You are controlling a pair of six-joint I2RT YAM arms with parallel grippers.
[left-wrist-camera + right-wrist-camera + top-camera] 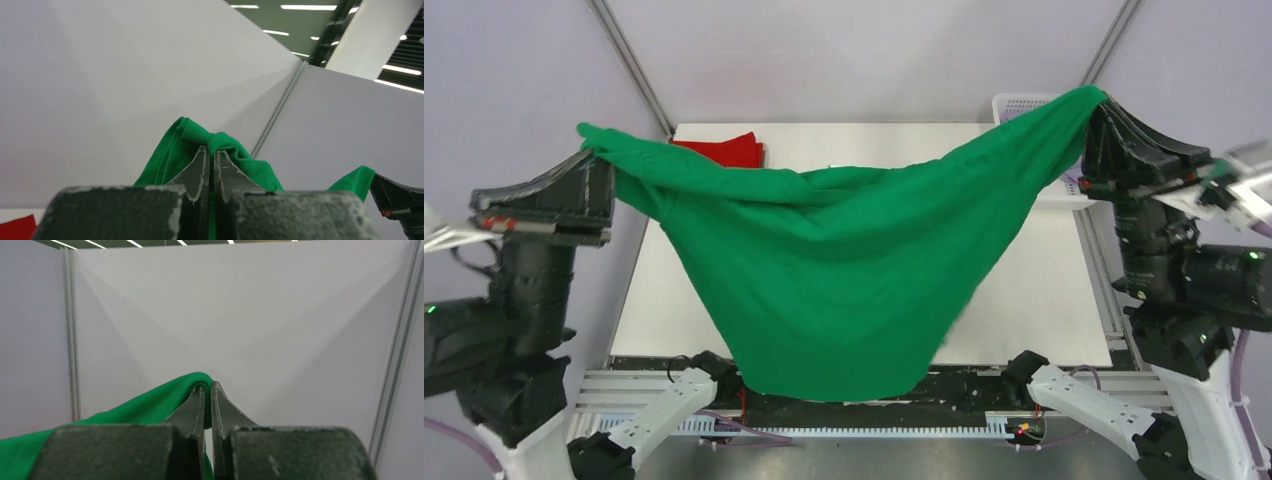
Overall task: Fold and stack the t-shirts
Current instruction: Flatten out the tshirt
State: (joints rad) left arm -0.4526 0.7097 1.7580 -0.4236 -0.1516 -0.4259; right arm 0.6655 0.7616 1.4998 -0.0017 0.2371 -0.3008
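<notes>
T-shirt (844,290), green, in left hand (210,151), right hand (208,386), red t-shirt (729,150) half hidden

Soft, even light fills all three views, with no hard glare. In the overhead view the green shirt (844,290) is sharp and strongly coloured, and the white table (1034,280) is bright but not washed out. Ceiling strip lights (305,7) glow at the upper right of the left wrist view. The left gripper (210,152) and right gripper (208,389) look soft and grainy along each frame's bottom edge. The pale walls (300,330) carry faint diagonal bands of shade.
</notes>
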